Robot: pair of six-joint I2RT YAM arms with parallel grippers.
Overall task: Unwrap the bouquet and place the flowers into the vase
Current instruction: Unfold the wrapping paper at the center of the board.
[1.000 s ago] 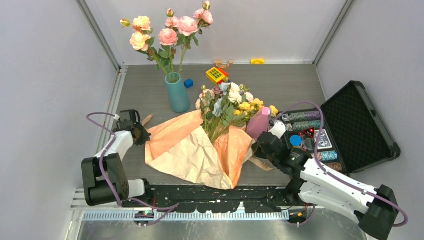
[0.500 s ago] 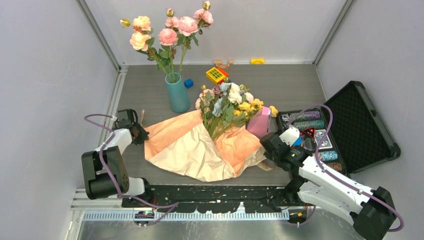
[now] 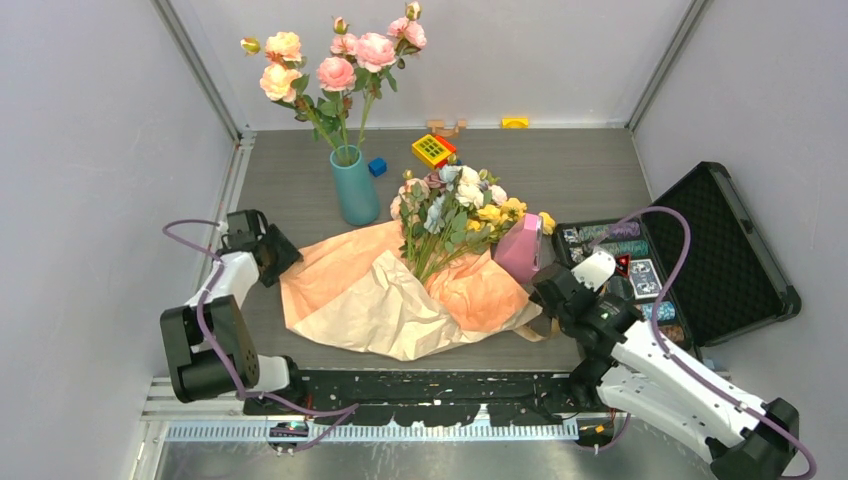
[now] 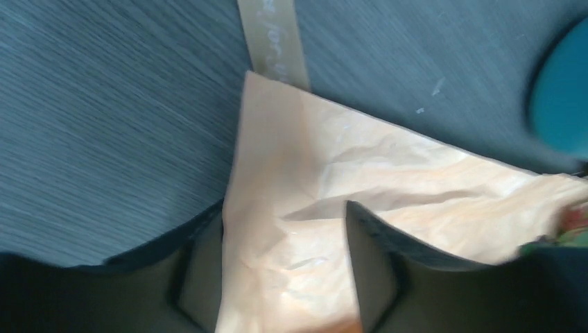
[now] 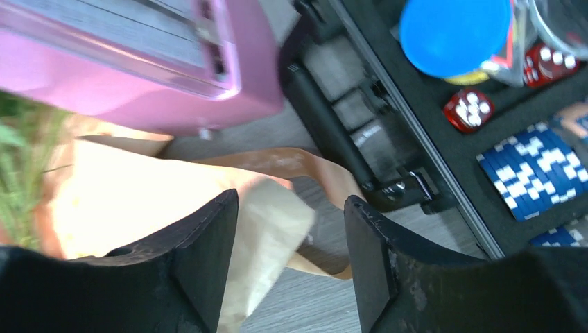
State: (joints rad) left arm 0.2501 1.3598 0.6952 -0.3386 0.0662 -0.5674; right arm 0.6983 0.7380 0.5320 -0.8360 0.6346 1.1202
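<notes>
Left tool (image 4: 284, 208): jaws parted, gripping nothing; the left corner of the paper (image 3: 350, 300) lies loose in the gap between them.
Right tool (image 5: 291, 201): jaws parted, gripping nothing; the paper's right corner and a loop of tan ribbon (image 5: 305, 166) lie under the gap.
Paper: spread open and crinkled on the counter (image 3: 580, 170), between the two tools.
Flowers (image 3: 455, 210): lying on the far part of the paper, stems toward the arms, heads pointing away.
Vase (image 3: 354, 190): upright just left of the flower heads, near the paper's far edge, holding tall roses (image 3: 340, 60).
Pink box (image 3: 520, 248): just right of the flowers, at the paper's right edge.
Black case (image 3: 720, 250): open, right of the pink box, with chips and dice inside.
</notes>
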